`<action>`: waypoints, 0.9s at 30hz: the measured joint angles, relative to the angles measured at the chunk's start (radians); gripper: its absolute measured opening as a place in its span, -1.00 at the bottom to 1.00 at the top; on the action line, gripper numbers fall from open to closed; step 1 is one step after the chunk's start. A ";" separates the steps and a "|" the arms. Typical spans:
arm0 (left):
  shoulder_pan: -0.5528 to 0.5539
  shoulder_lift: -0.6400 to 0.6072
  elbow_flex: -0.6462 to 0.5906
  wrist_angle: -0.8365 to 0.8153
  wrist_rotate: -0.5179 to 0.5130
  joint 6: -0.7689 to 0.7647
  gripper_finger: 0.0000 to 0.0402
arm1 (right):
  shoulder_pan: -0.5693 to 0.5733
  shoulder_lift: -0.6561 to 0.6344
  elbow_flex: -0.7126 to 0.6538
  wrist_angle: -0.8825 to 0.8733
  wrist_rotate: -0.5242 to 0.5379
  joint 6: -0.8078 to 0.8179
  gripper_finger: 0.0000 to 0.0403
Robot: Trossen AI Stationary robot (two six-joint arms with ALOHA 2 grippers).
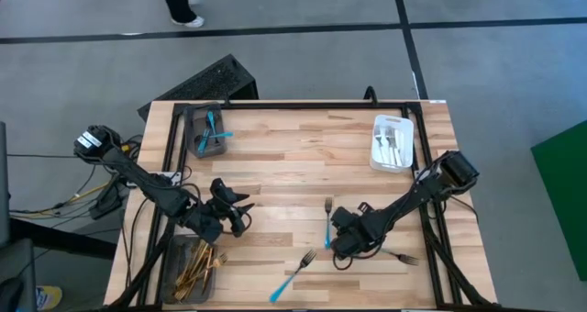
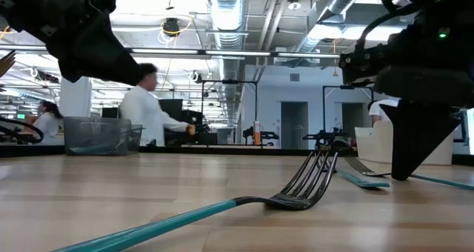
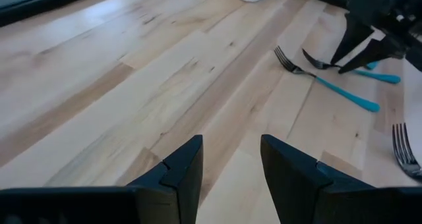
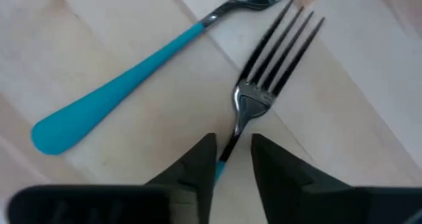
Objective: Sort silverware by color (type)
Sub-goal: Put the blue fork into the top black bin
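Down low on the wooden table [image 1: 293, 156], the right gripper [image 4: 231, 159] has its two fingers on either side of the neck of a blue-handled fork [image 4: 273, 49], almost touching it but not squeezing yet. Another blue fork [image 4: 125, 79] lies just beside it. A third blue fork [image 1: 293, 275] lies a bit farther off, toward the left gripper [image 3: 231, 159]. That one hangs over bare wood with its fingers apart, holding nothing. Beyond the table is a big room with ceiling pipes and a person in white [image 2: 148, 107].
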 joint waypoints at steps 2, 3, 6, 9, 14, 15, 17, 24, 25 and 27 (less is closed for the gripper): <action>0.001 0.000 -0.011 0.023 0.003 0.001 -0.31 | -0.005 -0.002 -0.014 0.031 -0.005 -0.005 -0.46; 0.001 0.000 -0.014 0.032 0.003 0.005 -0.31 | -0.006 -0.002 -0.014 0.038 -0.007 -0.010 -0.52; 0.001 0.000 -0.030 0.095 0.010 0.035 -0.31 | -0.006 -0.001 -0.016 0.081 0.007 -0.055 -0.72; 0.004 0.000 -0.051 0.192 0.023 0.089 -0.31 | -0.005 0.003 -0.006 0.122 0.053 -0.111 -0.91; 0.020 0.016 -0.102 0.384 0.026 0.207 -0.31 | -0.027 0.007 0.014 0.223 0.186 -0.201 -0.91; 0.027 0.023 -0.115 0.420 0.040 0.224 -0.31 | -0.035 0.007 0.013 0.259 0.199 -0.228 -0.90; 0.046 0.051 -0.131 0.516 0.086 0.253 -0.31 | -0.052 0.008 0.014 0.331 0.237 -0.280 -0.91; 0.096 0.177 -0.139 0.766 0.145 0.429 -0.31 | -0.122 0.007 0.016 0.642 0.335 -0.540 -0.93; 0.102 0.196 -0.137 0.800 0.147 0.448 -0.31 | -0.132 0.007 0.016 0.691 0.339 -0.582 -0.93; 0.112 0.222 -0.138 0.841 0.153 0.471 -0.31 | -0.148 0.007 0.016 0.789 0.343 -0.650 -0.93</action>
